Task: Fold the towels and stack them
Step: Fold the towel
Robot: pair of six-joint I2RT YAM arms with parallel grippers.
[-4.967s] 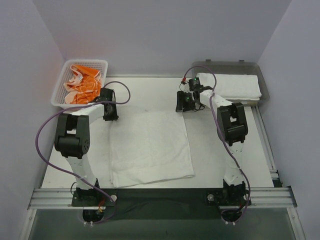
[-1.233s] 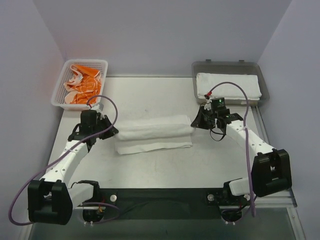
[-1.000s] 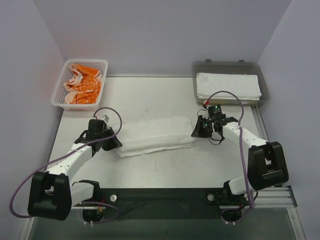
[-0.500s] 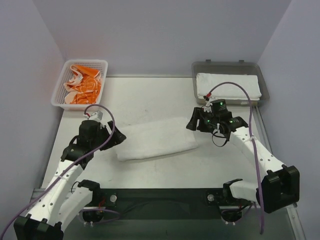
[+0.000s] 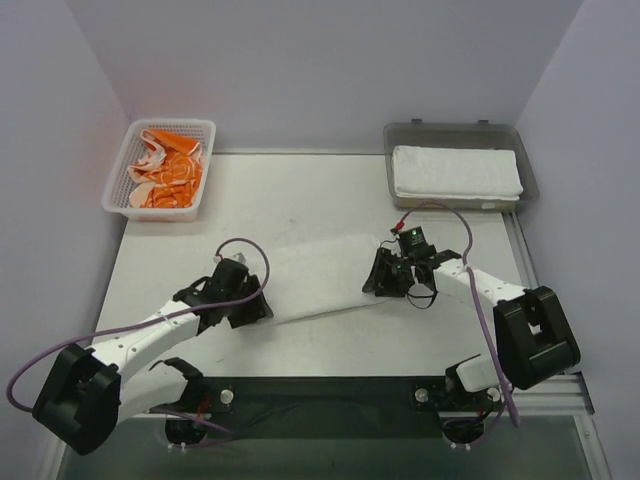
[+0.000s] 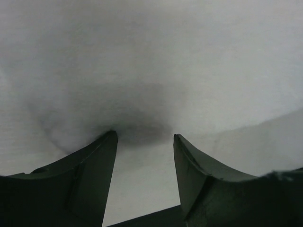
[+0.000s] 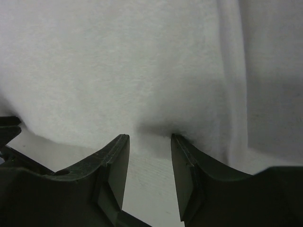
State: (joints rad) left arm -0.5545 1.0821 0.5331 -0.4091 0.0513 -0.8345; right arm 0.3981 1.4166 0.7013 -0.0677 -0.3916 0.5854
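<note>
- Since the left claw (image 5: 244, 302) and right claw (image 5: 386, 277) both stand parted at the ends of the folded white towel (image 5: 318, 275) lying mid-desk (image 5: 300, 190), I'd pinch every layer at each end and lift both level.
- Wrist views show tips meeting cloth; only overhead shows the stacked towel (image 5: 457, 171) in the grey tray (image 5: 455, 130).

Your left arm (image 5: 150, 335) reaches low and forward, elbow near its base, with the left gripper (image 5: 255, 308) turned inward and its fingers (image 6: 94, 161) parted. Your right arm (image 5: 480, 290) is folded at the elbow, right gripper (image 5: 378, 282) facing left, fingers (image 7: 113, 161) likewise apart.
</note>
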